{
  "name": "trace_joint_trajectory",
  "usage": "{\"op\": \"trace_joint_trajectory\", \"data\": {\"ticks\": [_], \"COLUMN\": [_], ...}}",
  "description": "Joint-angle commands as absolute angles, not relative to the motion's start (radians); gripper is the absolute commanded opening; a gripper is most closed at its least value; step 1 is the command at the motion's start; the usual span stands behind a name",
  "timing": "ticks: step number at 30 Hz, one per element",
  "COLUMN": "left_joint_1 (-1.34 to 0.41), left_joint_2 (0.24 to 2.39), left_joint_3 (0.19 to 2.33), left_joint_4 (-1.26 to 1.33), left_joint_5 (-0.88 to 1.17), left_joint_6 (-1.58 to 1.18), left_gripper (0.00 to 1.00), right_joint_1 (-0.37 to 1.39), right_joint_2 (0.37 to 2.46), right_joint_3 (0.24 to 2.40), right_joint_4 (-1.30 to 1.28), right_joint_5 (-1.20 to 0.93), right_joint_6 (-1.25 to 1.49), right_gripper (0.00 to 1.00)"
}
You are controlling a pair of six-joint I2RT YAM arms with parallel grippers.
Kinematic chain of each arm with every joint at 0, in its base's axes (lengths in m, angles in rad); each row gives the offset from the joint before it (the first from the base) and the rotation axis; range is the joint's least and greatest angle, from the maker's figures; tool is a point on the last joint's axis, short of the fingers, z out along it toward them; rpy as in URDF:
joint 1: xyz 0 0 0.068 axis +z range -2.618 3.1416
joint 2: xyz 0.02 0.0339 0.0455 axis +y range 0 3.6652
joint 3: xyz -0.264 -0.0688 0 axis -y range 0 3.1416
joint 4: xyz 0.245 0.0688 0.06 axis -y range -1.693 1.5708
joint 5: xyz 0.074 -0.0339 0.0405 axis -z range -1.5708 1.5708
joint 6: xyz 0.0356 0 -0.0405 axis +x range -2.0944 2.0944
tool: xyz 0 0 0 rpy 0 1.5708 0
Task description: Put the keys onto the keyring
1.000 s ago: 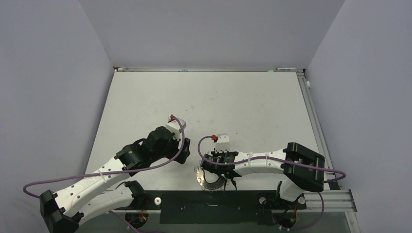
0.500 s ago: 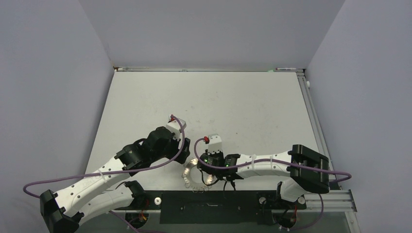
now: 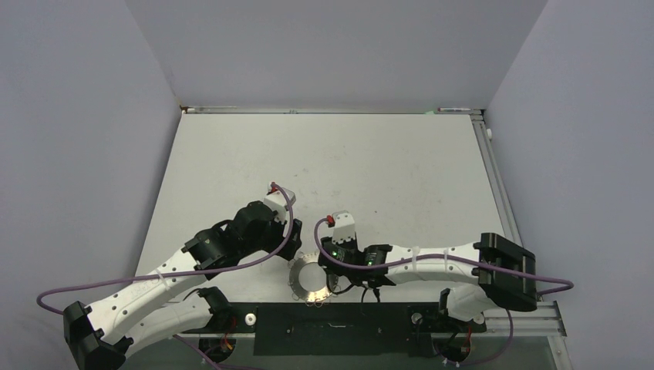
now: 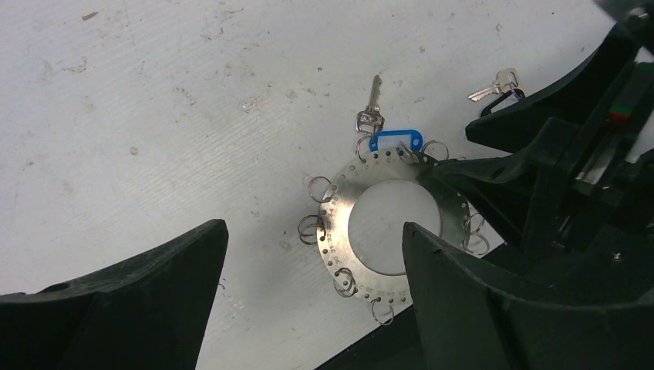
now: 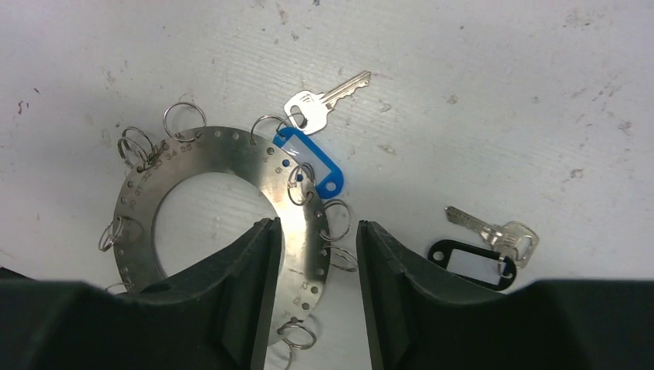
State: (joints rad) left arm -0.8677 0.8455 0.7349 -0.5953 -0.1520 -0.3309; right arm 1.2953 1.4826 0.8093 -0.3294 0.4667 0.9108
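Note:
The keyring [image 5: 143, 193] is a flat grey metal disc with a wide hole and wire loops round its rim, lying on the table near the front edge [image 3: 297, 279]. My right gripper [image 5: 318, 225] is open and raised above the ring's right band, with neither finger in the hole. The blue key tag [image 5: 308, 162] with its silver key [image 5: 324, 100] lies against the ring's upper right rim, overlapping it. The black key tag [image 5: 470, 262] with its silver key [image 5: 493, 227] lies apart to the right. My left gripper [image 4: 314, 226] is wide open and empty above the ring [image 4: 347, 200].
The black front rail [image 3: 332, 327] runs just below the ring at the table's near edge. My right arm's fingers and wrist [image 4: 540, 193] fill the right of the left wrist view. Bare white table [image 3: 347, 169] stretches behind both arms.
My right gripper has moved left along the front edge, and the keyring has slid left with it. The left arm has not moved.

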Motion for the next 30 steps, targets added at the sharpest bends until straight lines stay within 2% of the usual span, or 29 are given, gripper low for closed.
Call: {"op": "trace_joint_trajectory", "data": {"ticks": [1,5,13,21,30], "left_joint_1": [-0.869,-0.868,-0.869,-0.868,-0.867], "left_joint_2": [0.843,0.842,0.849,0.856,0.879], "left_joint_3": [0.752,0.75,0.751,0.751,0.755], "left_joint_4": [-0.569,-0.569,-0.569,-0.569,-0.569], "left_joint_5": [-0.141,-0.14,-0.138,-0.137,-0.128], "left_joint_6": [-0.324,-0.324,-0.324,-0.324,-0.325], "left_gripper": [0.8,0.8,0.8,0.8,0.8], "right_joint_1": [1.288,1.288,1.287,1.221,1.035], "right_joint_2": [1.35,1.245,1.057,1.074,1.137], "right_joint_3": [0.756,0.662,0.522,0.508,0.456], "right_joint_4": [-0.341,-0.306,-0.233,-0.187,0.008], "right_joint_5": [0.519,0.501,0.304,0.219,-0.114], "right_joint_6": [0.836,0.789,0.7,0.675,0.533], "right_gripper": [0.42,0.43,0.44,0.45,0.44]}}
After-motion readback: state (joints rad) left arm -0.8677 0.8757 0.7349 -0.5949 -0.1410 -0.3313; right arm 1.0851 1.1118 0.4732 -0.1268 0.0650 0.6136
